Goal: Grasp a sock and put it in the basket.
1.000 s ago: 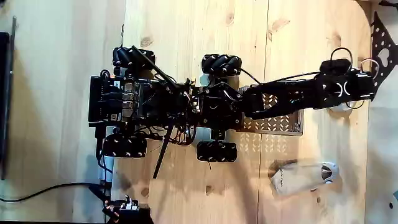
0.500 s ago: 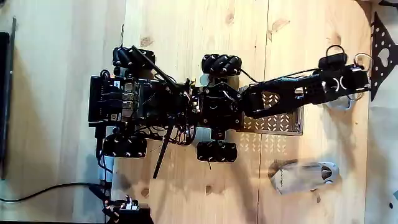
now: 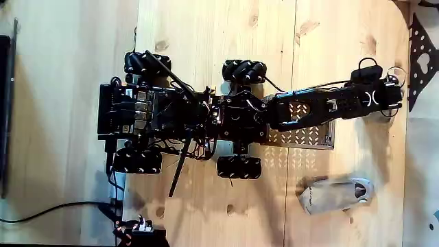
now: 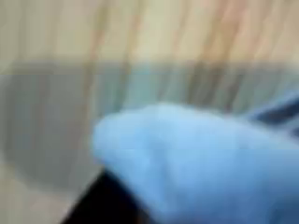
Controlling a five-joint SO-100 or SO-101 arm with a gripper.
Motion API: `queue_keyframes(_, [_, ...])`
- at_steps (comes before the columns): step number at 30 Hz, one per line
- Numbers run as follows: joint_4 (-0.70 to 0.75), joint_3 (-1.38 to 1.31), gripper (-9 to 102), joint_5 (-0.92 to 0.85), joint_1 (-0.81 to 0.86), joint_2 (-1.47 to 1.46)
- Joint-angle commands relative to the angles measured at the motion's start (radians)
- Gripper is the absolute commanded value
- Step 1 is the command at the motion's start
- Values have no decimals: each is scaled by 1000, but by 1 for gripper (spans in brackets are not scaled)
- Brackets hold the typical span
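Wrist camera: your closest view is badly blurred; a pale rounded lump of fabric, which looks like the sock (image 4: 201, 163), takes up the lower right, with a dark shape just below it at the bottom edge.
Behind it: you see a grey band across the middle and streaky light wood at the top, too soft to name further.
Pincer: in the fixed view your pincer (image 3: 396, 103) sits at the far right end of the outstretched arm (image 3: 322, 108), over the pale bench (image 3: 206, 41); you cannot tell from either picture whether the jaws are apart, together or clamped on anything.
Sock: in the fixed view you cannot pick it out clearly; only small pale bits show under the black wrist parts, too hidden to be sure.
Basket: the perforated metal tray (image 3: 302, 137) lies directly under the arm, just to the right of the robot body (image 3: 171, 113) in the fixed view, with most of it covered by the arm.
Other sock: a longer flat beige one (image 3: 335, 194) with a whitish tip lies on the bench below the basket in the fixed view, well apart from the pincer.
Wheels: you have four black rollers at the body's corners, one (image 3: 244, 71) just above the arm's base.
Cable: a black lead (image 3: 48, 209) runs along the lower left.
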Motion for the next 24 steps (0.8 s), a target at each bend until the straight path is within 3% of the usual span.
queue_keyframes(1, [-15,-40,0,-40,14,11])
queue_keyframes(5, [57,-40,0,-29,26,60])
queue_keyframes(18, [618,-20,0,216,-12,663])
queue_keyframes(24, [640,129,0,290,-35,1011])
